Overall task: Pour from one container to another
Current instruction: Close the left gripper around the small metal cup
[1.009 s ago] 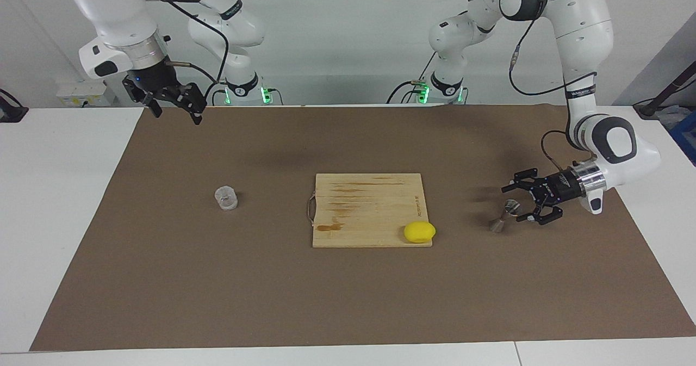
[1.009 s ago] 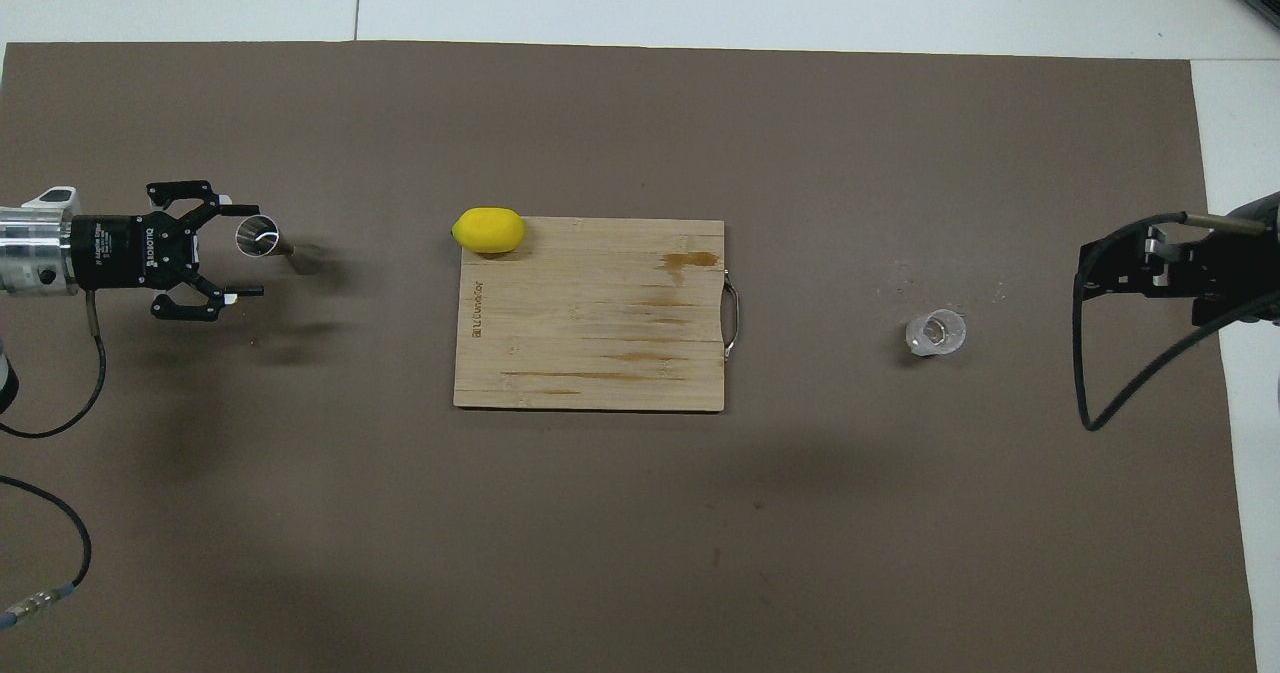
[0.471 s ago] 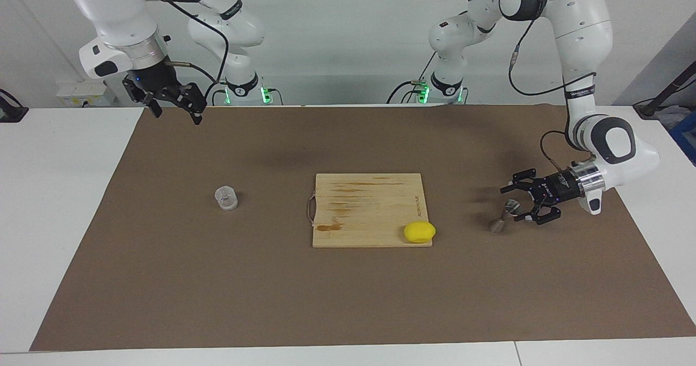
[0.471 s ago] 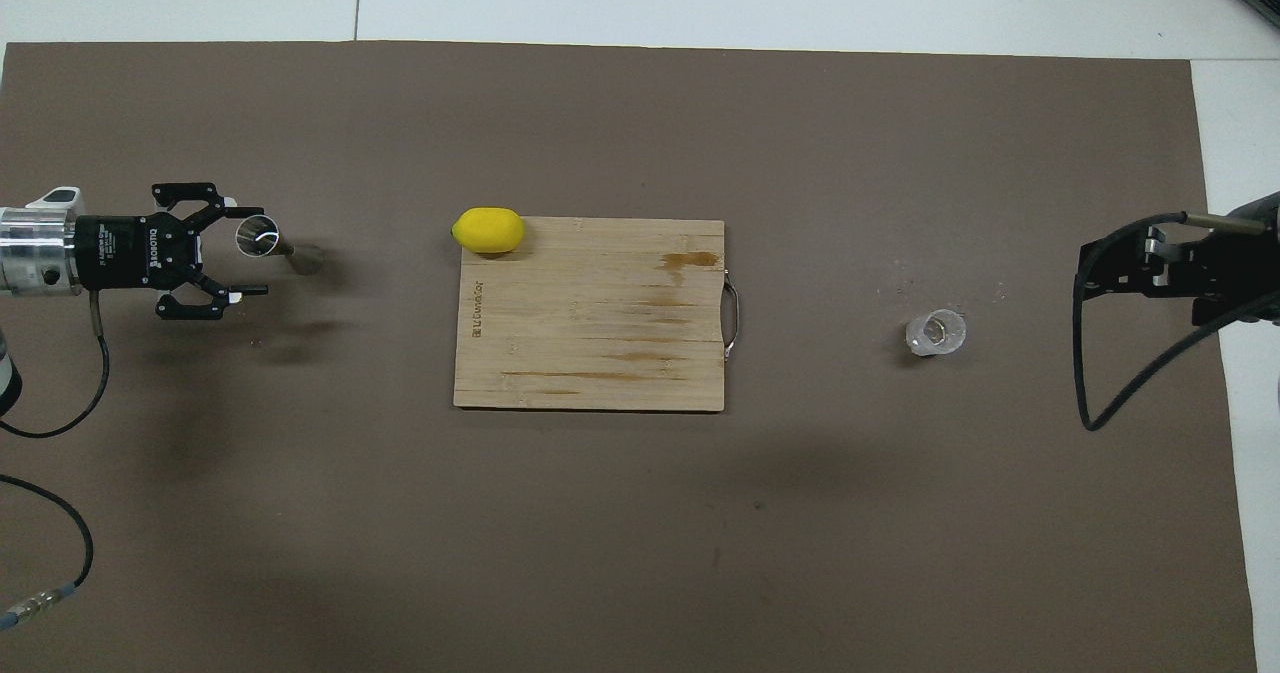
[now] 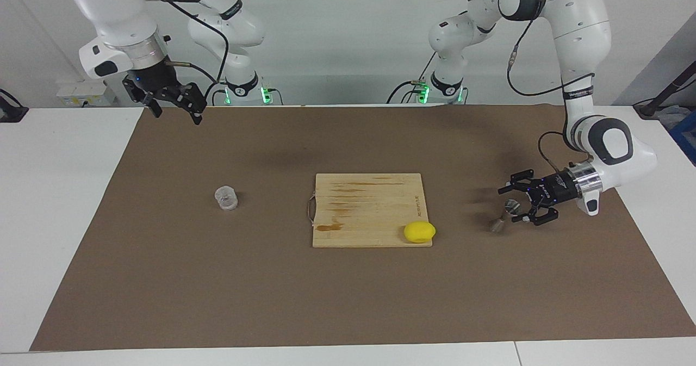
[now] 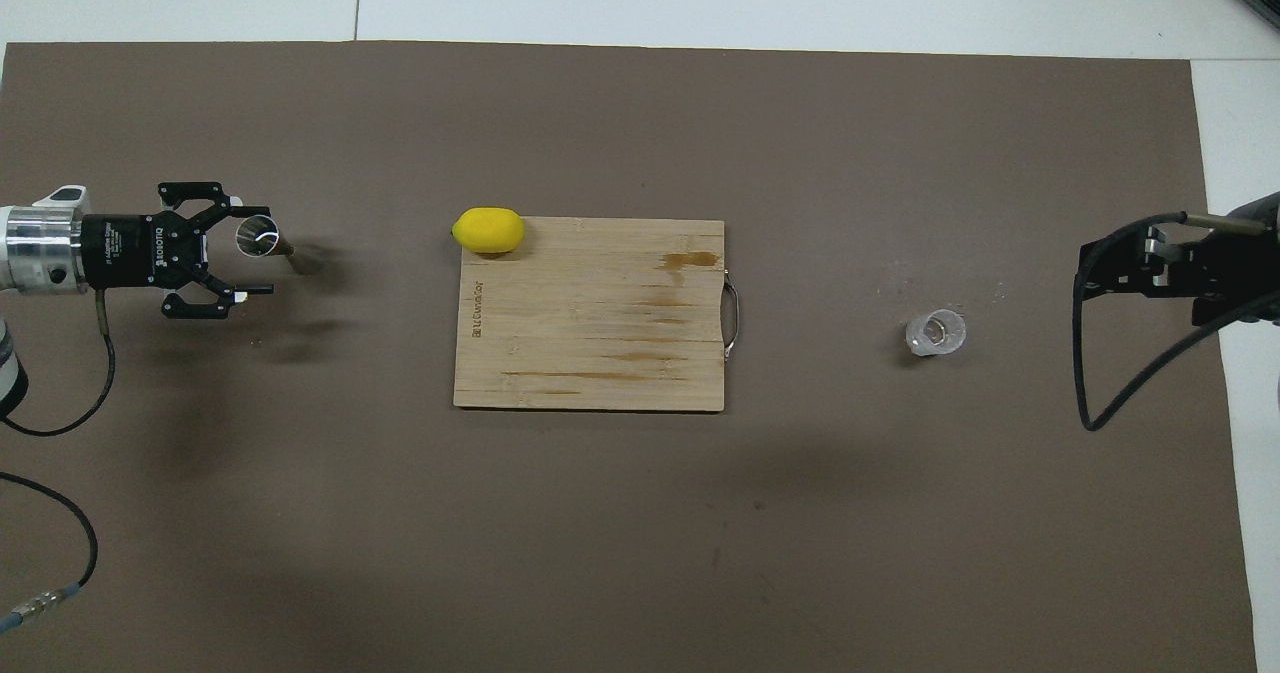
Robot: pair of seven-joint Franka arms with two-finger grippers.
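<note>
The clear cup [image 5: 225,198] [image 6: 936,333] stands alone on the brown mat toward the right arm's end. The steel jigger [image 5: 504,216] [image 6: 262,238] stands on the mat toward the left arm's end. My left gripper [image 5: 514,205] [image 6: 258,250] is low over the mat and lies level, open, with its fingertips on either side of the jigger's upper cone. I cannot see any touch. My right gripper [image 5: 176,113] [image 6: 1090,271] hangs open and high over the mat's edge by its own base, well away from the cup, and waits.
A wooden cutting board [image 5: 370,203] [image 6: 590,343] lies mid-table between cup and jigger. A yellow lemon [image 5: 419,231] [image 6: 488,230] rests on its corner, the one toward the jigger and farther from the robots. A black cable loops by the right gripper.
My left gripper has crept a little toward the jigger, still open. The right arm, cup, jigger and lemon have not moved.
</note>
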